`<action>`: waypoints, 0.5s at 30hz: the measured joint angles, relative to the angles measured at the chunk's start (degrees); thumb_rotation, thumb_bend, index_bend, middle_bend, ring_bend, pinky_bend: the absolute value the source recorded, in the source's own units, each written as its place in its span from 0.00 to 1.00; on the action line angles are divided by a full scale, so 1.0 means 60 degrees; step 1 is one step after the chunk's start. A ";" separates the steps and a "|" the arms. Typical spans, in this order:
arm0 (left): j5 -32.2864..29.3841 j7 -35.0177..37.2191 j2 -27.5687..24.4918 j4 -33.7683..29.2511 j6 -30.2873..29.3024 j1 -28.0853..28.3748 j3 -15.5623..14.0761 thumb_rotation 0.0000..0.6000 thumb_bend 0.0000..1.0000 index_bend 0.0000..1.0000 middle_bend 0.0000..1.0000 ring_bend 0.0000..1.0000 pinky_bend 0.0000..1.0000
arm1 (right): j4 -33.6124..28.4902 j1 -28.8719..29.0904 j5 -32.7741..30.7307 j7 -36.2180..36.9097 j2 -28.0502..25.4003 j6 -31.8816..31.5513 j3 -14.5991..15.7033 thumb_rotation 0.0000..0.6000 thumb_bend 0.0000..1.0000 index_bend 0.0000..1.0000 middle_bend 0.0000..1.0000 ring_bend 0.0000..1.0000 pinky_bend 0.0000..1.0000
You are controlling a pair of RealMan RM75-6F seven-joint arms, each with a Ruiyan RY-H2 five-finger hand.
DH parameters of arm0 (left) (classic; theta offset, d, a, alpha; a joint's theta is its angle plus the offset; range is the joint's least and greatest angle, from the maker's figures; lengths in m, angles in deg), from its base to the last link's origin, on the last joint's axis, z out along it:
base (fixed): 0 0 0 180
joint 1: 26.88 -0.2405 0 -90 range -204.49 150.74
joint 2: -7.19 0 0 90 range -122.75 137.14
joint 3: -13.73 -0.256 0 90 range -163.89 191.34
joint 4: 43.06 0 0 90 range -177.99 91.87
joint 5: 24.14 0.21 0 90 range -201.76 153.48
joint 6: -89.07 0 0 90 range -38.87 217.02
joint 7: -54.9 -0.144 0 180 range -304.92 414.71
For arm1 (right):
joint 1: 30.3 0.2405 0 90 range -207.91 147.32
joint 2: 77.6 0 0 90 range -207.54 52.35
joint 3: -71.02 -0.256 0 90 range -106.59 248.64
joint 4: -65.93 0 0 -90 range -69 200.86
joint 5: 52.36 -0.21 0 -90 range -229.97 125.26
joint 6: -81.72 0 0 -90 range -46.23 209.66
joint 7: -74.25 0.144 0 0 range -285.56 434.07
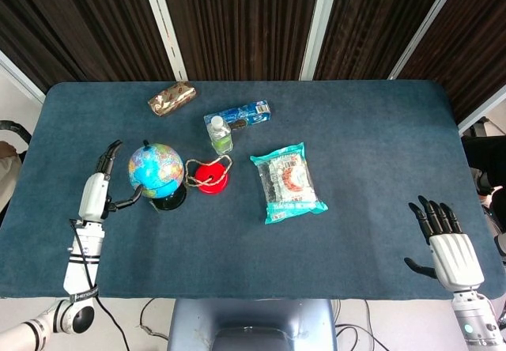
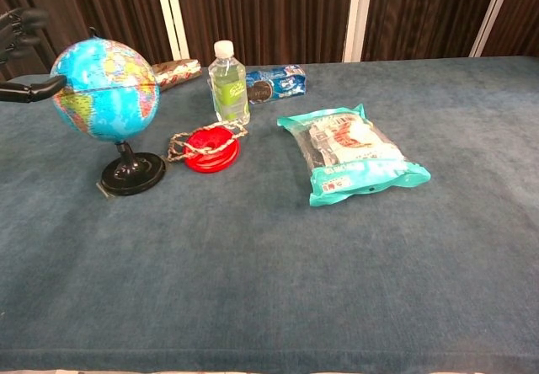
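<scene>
- Big blue table (image 1: 371, 130) fills both views, carpeted in dark felt.
- Teal snack bag (image 1: 287, 182) lies flat near the middle, well apart from both hands.
- Here's the globe (image 1: 156, 170), upright on its black stand at the table's left part, just left of the red disc (image 1: 211, 175) with the rope looped round it.
- Left hand (image 1: 101, 189) sits right beside the globe, fingers spread wide; its thumb reaches to the globe's edge, though whether it touches I cannot tell. Nothing gripped.
- Right hand (image 1: 447, 244) rests at the near right corner, fingers apart, holding nothing, far from everything.
- Blue biscuit pack (image 1: 238, 115) lies behind the green-labelled bottle (image 1: 220, 134), which stands upright.
- Foil-wrapped packet (image 1: 171, 98) lies near the far edge.
</scene>
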 measured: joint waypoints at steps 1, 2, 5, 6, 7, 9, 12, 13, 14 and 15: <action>-0.0022 0.0005 0.0002 0.0030 0.0003 -0.0003 0.0007 1.00 0.31 0.00 0.00 0.00 0.02 | 0.0000 -0.0002 -0.0002 -0.0002 0.0000 -0.0003 -0.0001 1.00 0.11 0.00 0.00 0.00 0.00; -0.0039 0.0006 0.0004 0.0054 0.0006 -0.0006 0.0011 1.00 0.31 0.00 0.00 0.00 0.02 | 0.0001 -0.0004 -0.0005 -0.0003 0.0000 -0.0009 -0.0004 1.00 0.11 0.00 0.00 0.00 0.00; -0.0105 0.0064 0.0007 0.0139 0.0044 -0.0013 0.0032 1.00 0.31 0.00 0.00 0.00 0.02 | 0.0006 -0.0009 -0.0020 -0.0007 0.0007 -0.0020 -0.0014 1.00 0.11 0.00 0.00 0.00 0.00; -0.0120 0.0095 0.0004 0.0157 0.0059 -0.0015 0.0035 1.00 0.31 0.00 0.00 0.00 0.02 | 0.0006 -0.0009 -0.0025 -0.0013 0.0009 -0.0019 -0.0016 1.00 0.11 0.00 0.00 0.00 0.00; -0.0140 0.0129 0.0000 0.0187 0.0081 -0.0017 0.0041 1.00 0.31 0.00 0.00 0.00 0.02 | 0.0006 -0.0008 -0.0027 -0.0018 0.0012 -0.0018 -0.0018 1.00 0.11 0.00 0.00 0.00 0.00; -0.0156 0.0184 -0.0004 0.0231 0.0118 -0.0015 0.0045 1.00 0.31 0.00 0.00 0.00 0.02 | 0.0006 -0.0006 -0.0032 -0.0033 0.0017 -0.0011 -0.0018 1.00 0.11 0.00 0.00 0.00 0.00; -0.0198 0.0245 -0.0006 0.0327 0.0191 -0.0003 0.0055 1.00 0.31 0.00 0.00 0.00 0.02 | 0.0005 -0.0004 -0.0032 -0.0058 0.0024 -0.0002 -0.0014 1.00 0.11 0.00 0.00 0.00 0.00; -0.0223 0.0264 -0.0005 0.0374 0.0225 0.0006 0.0064 1.00 0.31 0.00 0.00 0.00 0.02 | 0.0006 -0.0004 -0.0029 -0.0068 0.0030 -0.0006 -0.0014 1.00 0.11 0.00 0.00 0.00 0.00; -0.0244 0.0278 -0.0002 0.0415 0.0247 0.0013 0.0074 1.00 0.31 0.00 0.00 0.00 0.02 | 0.0009 -0.0007 -0.0027 -0.0079 0.0036 -0.0016 -0.0015 1.00 0.11 0.00 0.00 0.00 0.00; -0.0268 0.0295 0.0003 0.0462 0.0270 0.0021 0.0086 1.00 0.31 0.00 0.00 0.00 0.02 | 0.0011 -0.0011 -0.0028 -0.0086 0.0041 -0.0027 -0.0018 1.00 0.11 0.00 0.00 0.00 0.00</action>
